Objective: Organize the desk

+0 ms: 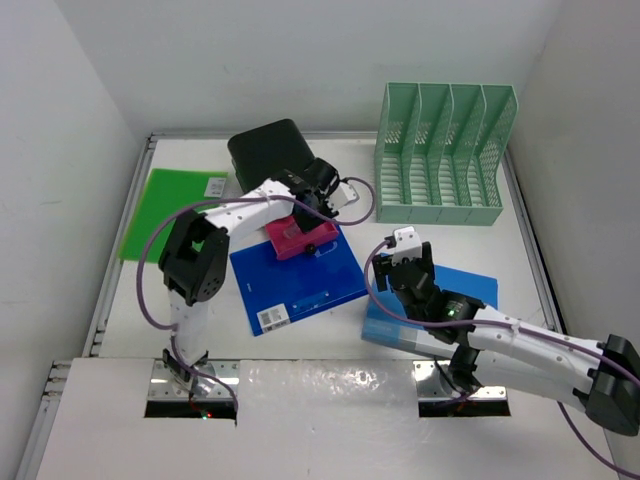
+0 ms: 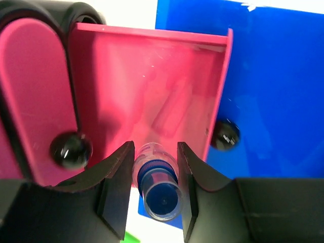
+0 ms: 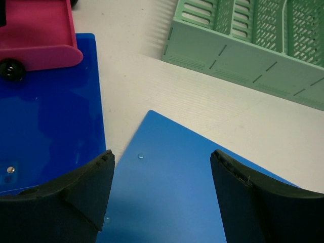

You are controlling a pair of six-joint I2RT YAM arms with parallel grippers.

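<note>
We are recording the white worktop (image 1: 140, 300) as lying flat beneath everything, with a dark blue folder (image 1: 298, 278) resting near its middle; we are taking that folder as our reference.

- A pink drawer (image 1: 300, 238) is sitting on the far edge of the dark blue folder, its black knob (image 2: 225, 135) hanging over the blue surface.
- A black drawer box (image 1: 270, 150) is standing just beyond the folder's far edge, touching the back of the pink drawer.
- A green folder (image 1: 165, 210) is lying to the left of the dark blue folder, apart from it.
- A lighter blue folder (image 1: 470, 290) is lying to its right, close by its near right corner.
- A green file rack (image 1: 440, 150) is standing well beyond and to the right of it.

The left gripper (image 1: 308, 215) is hanging over the pink drawer at the folder's far edge. In the left wrist view we are seeing this gripper (image 2: 154, 149) closed narrowly on a clear pen with a blue cap (image 2: 159, 195), the pen pointing into the drawer. We cannot tell whether its tip is touching the drawer floor.

The right gripper (image 1: 405, 268) is hovering to the right of the dark blue folder, above the lighter blue folder. Its fingers (image 3: 76, 197) are spread wide, gripping nothing.
</note>
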